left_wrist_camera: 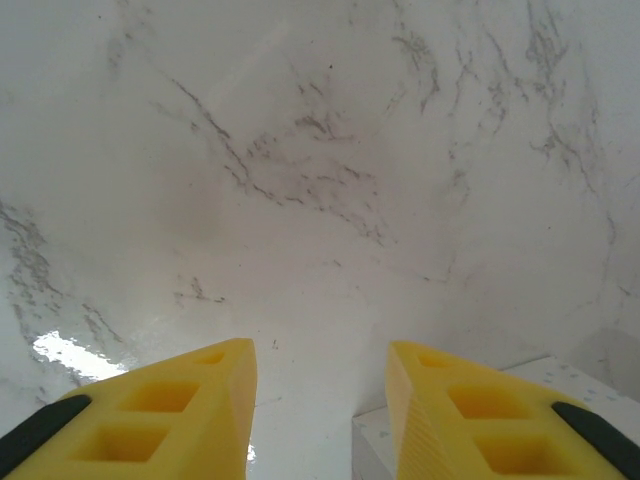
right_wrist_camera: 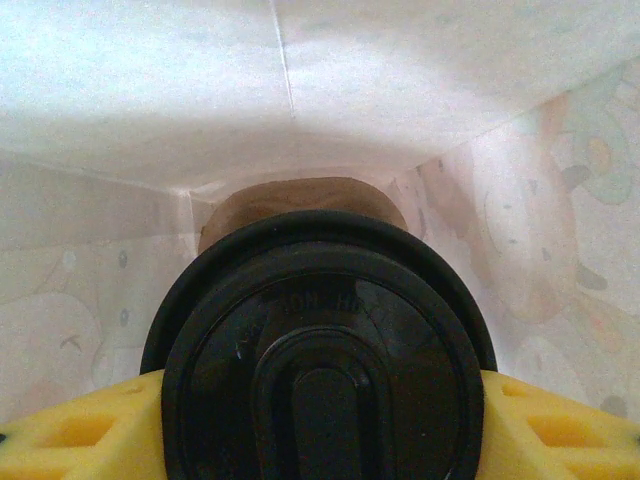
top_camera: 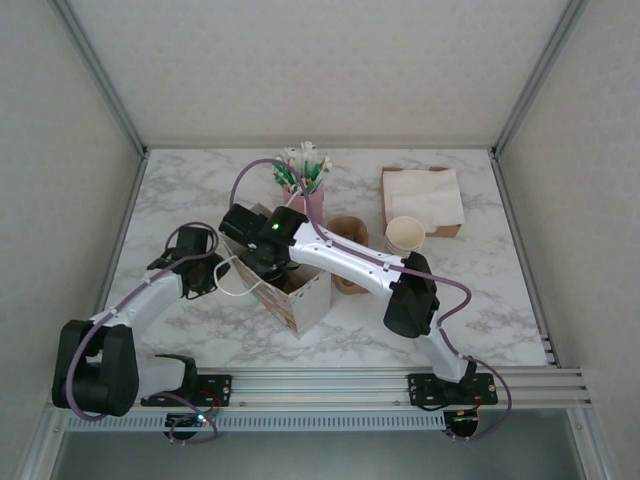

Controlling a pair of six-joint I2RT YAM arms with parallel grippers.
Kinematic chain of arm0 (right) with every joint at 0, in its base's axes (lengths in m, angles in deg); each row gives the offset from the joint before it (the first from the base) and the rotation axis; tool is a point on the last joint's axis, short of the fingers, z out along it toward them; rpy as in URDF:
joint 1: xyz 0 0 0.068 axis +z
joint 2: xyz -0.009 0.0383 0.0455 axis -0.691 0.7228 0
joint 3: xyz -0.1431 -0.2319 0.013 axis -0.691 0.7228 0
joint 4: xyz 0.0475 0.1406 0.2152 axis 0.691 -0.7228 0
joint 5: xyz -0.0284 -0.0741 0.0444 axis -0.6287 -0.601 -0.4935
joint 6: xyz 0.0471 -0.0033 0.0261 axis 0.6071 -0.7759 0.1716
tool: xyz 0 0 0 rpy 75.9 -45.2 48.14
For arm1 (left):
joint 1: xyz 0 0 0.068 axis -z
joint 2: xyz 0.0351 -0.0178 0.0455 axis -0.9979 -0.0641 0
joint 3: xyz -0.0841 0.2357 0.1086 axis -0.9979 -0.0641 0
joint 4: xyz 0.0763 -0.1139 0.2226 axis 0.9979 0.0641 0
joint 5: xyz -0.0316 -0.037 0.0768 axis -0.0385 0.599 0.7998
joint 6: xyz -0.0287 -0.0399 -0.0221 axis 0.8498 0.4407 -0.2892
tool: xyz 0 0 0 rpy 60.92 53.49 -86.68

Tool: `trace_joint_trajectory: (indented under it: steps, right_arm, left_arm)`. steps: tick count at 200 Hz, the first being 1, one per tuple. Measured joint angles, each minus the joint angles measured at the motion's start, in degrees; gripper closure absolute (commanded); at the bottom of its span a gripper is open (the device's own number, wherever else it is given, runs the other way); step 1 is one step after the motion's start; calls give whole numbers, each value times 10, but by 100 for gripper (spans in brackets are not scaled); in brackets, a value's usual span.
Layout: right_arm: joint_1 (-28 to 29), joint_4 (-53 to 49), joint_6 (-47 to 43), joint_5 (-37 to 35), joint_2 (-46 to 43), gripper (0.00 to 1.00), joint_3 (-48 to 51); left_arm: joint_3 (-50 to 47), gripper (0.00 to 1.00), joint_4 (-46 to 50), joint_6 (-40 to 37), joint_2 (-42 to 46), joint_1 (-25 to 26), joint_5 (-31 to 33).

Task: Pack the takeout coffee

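The takeout coffee shows its round black lid from above. My right gripper is shut on it, a yellow finger on each side, down inside the white patterned paper bag, above a brown cup holder. From above, the right gripper reaches into the open top of the bag, which stands mid-table. My left gripper hangs just left of the bag, near its white handle loop. In the left wrist view the left gripper is open over bare marble, with the bag's edge by the right finger.
A pink holder of green-and-white sticks stands behind the bag. A brown paper item lies to the bag's right, then a stack of lidless cream cups and a box of white napkins. Frame rails border the table.
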Motion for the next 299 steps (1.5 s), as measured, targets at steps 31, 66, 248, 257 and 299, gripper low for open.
trace_joint_trajectory:
  steps: [31,66,248,257,299]
  right_arm:
    - [0,5,0,0,-3,48,4]
    - [0,-12,3,0,-3,48,-7]
    - [9,-65,15,-6,-4,48,-20]
    - [9,-65,15,-7,-3,47,-20]
    - [9,-55,14,-2,-4,48,-12]
  left_arm:
    - [0,61,-3,0,-3,0,0]
    - [-9,61,-11,0,-3,0,0]
    - [-14,61,-10,4,-2,12,3]
    - [-14,61,-10,4,-2,12,3]
    - [-14,61,-10,4,-2,15,7]
